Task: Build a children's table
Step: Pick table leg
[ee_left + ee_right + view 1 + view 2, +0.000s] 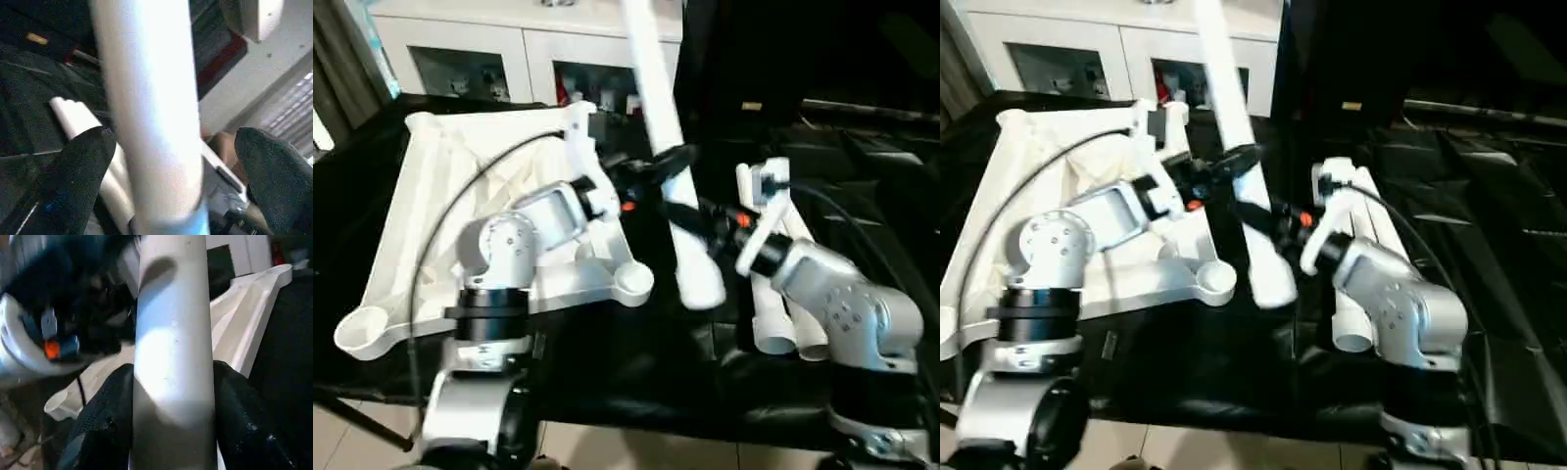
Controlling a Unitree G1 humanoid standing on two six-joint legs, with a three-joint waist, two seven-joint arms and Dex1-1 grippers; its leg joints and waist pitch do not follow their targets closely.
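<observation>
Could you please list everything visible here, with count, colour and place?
White plastic rectangular tabletop: one, white, ribbed underside up on the black-covered surface, on the robot's left.
Held long white tubular leg: one, white, tilted, raised between the arms beside the tabletop's near corner socket.
Spare white tubular legs: at least two, white, lying on the right, partly behind the right arm.
Black cover: one, black, over the work surface.
White cabinet with shelves: one, white, behind the surface.
Left pincer: black fingers open, either side of the held leg.
Right pincer: black fingers shut on the held leg.
</observation>
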